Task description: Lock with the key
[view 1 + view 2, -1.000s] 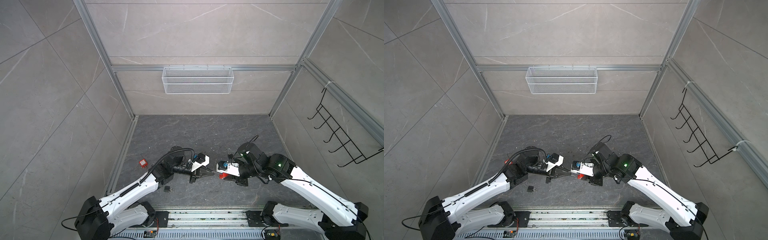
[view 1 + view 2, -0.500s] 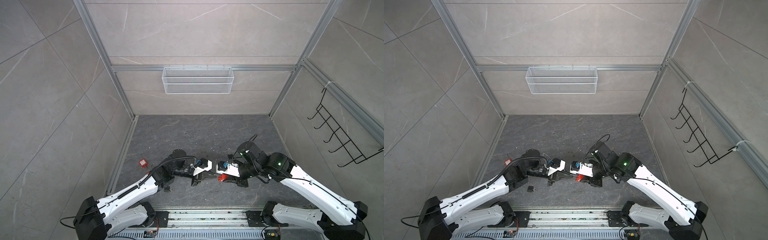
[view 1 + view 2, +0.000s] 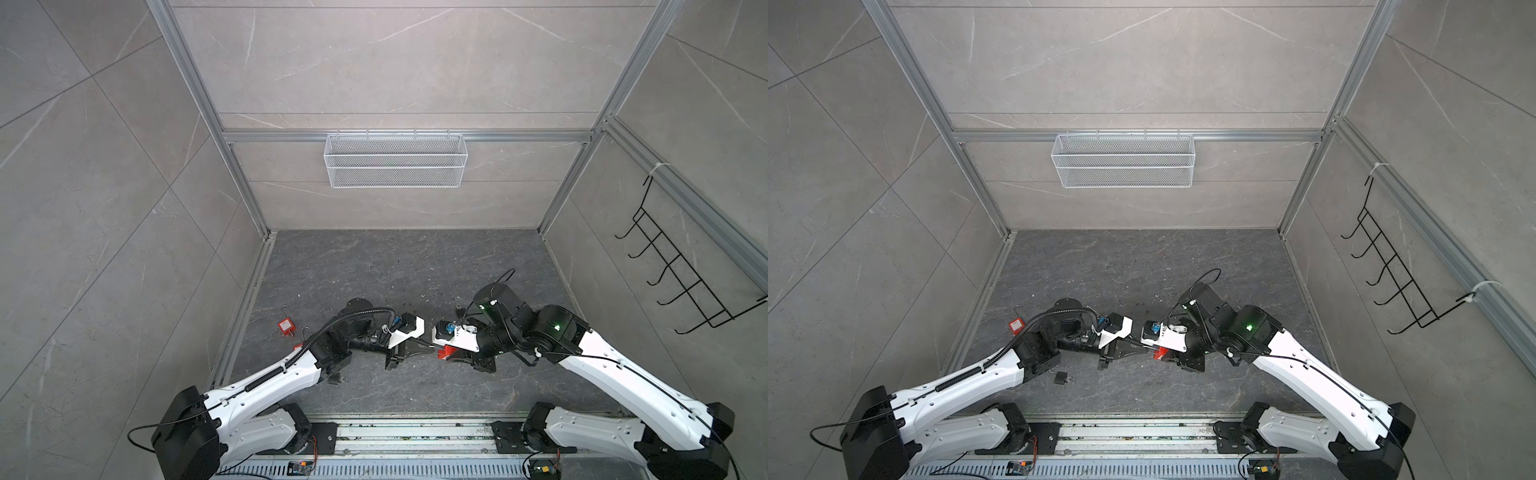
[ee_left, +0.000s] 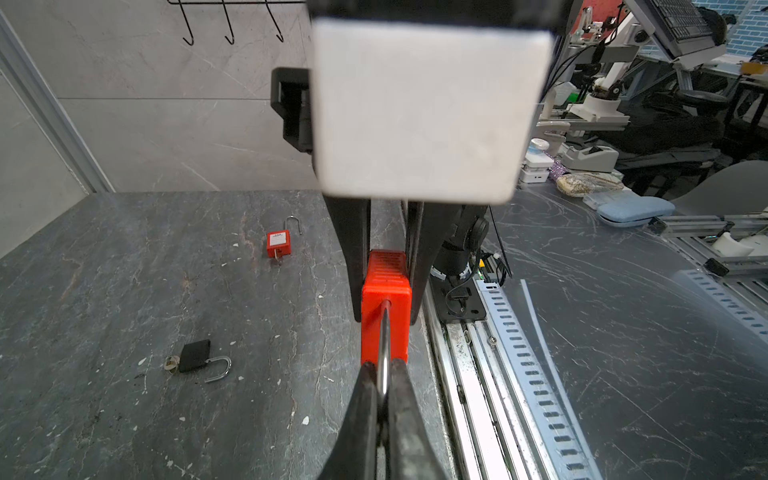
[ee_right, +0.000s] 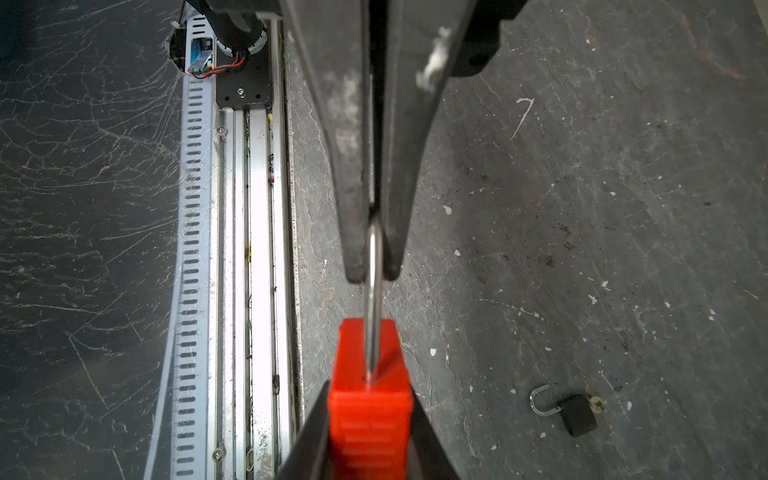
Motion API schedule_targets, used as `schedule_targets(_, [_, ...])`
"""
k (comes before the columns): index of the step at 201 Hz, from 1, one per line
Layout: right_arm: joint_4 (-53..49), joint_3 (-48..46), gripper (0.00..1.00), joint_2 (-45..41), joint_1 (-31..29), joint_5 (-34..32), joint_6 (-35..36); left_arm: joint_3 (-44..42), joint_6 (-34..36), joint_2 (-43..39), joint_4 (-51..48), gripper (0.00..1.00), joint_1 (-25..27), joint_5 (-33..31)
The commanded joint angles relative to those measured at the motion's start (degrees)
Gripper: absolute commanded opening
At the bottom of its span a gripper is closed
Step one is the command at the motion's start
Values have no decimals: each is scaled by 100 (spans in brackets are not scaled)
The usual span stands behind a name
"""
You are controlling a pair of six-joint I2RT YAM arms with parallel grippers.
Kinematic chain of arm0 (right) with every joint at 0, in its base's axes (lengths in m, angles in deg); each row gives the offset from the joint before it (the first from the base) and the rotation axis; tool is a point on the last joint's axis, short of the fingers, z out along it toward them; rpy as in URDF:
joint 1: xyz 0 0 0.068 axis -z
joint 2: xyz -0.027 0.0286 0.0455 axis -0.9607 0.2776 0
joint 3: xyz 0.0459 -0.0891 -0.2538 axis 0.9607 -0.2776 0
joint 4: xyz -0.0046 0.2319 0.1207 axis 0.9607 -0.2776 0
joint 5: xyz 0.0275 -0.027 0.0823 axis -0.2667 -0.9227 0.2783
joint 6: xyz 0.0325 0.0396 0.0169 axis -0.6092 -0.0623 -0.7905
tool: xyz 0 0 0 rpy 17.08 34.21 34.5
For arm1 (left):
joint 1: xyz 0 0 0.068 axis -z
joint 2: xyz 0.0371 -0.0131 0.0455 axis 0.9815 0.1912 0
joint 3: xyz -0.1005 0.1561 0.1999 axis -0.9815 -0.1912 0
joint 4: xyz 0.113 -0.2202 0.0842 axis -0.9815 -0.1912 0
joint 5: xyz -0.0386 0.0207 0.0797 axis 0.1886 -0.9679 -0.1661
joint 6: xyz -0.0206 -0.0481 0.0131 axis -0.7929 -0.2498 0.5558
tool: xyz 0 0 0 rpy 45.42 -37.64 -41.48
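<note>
Two grippers, closer together over the floor (image 3: 395,270) than a second ago. Right gripper (image 5: 370,399) clamped around red padlock body (image 4: 386,299); left gripper (image 4: 383,368) pinched tight on its steel shackle (image 5: 373,299), probably pushing it home to lock. Well clear to the side: spare red padlock (image 4: 278,245), smaller black padlock (image 4: 195,357), open; no obstruction.

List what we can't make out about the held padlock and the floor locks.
- Held red padlock keyhole: both wrist views, buried in right claw; top views too small.
- Its shackle, pinched by left claw: edge-on, free leg unseen.
- Floor red padlock label: too small, left wrist view.
</note>
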Motion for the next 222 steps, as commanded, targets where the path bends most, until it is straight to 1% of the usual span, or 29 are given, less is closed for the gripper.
schedule_targets(1, [1132, 169, 22, 121, -97, 575, 11, -27, -514, 155, 858, 0, 94, -17])
schedule_targets(27, [972, 86, 28, 47, -96, 329, 7, 13, -525, 249, 894, 0, 86, -2])
schedule_targets(73, [377, 63, 51, -301, -98, -442, 142, 54, -534, 187, 960, 0, -62, -11])
schedule_targets(108, [-261, 147, 59, -634, -62, -758, 45, 82, -594, 178, 1007, 0, -210, 117])
schedule_targets(154, [-979, 257, 62, -1009, 49, -1409, -170, 156, -602, 167, 1015, 0, -221, 224])
schedule_targets(183, [-1063, -68, 61, -1151, 145, -1721, -164, 174, -693, 233, 1131, 0, -221, 388])
schedule_targets(198, [-1020, -210, 60, -1180, 269, -1701, -124, 164, -739, 251, 1210, 0, -221, 442])
schedule_targets(222, [-886, -290, 59, -1143, 638, -1394, 22, 159, -813, 269, 1311, 0, -220, 536])
